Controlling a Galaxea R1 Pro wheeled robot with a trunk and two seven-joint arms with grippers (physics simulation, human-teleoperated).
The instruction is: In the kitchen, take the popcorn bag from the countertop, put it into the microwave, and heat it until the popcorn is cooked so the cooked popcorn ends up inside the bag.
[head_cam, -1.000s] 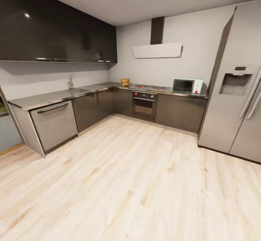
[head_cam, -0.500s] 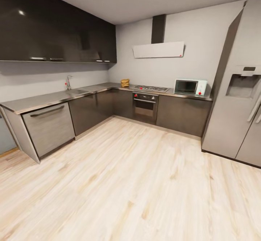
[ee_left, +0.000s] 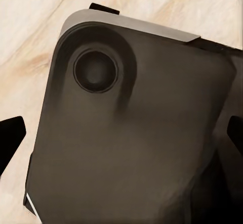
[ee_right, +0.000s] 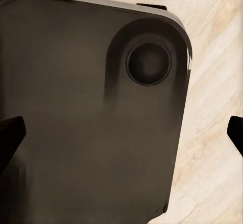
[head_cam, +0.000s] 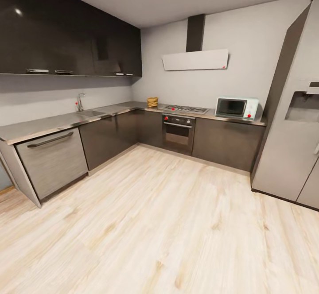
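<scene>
My head camera has rolled closer and turned a bit since a second ago, so the whole kitchen looks larger and more spread out and the fridge (head_cam: 290, 121) is now partly cut off at the edge; the things themselves have not moved. The popcorn bag (head_cam: 153, 102) is a small tan-brown lump sitting on the countertop (head_cam: 62, 120) at the far corner, just beside the stove burners (head_cam: 185, 108). It is too far off for me to see the popcorn or its label. The microwave (head_cam: 237, 108) is a pale mint-blue box with a dark glass door that is closed, a white panel and a tiny red dot low on that panel. It stands on the same countertop, on the far side of the burners from the bag, near the fridge. I count one bag, one microwave, one dark oven (head_cam: 178, 132) under the burners, one tap (head_cam: 79, 101) by the sink and one grey hood (head_cam: 195, 59) on the wall. Pale wood floor (head_cam: 168, 223) lies between me and the cabinets. In my wrist views my left gripper (ee_left: 121, 140) and right gripper (ee_right: 121, 135) each show dark fingertips far out at both side edges, so both are spread wide and hold nothing, hanging over my dark base.
</scene>
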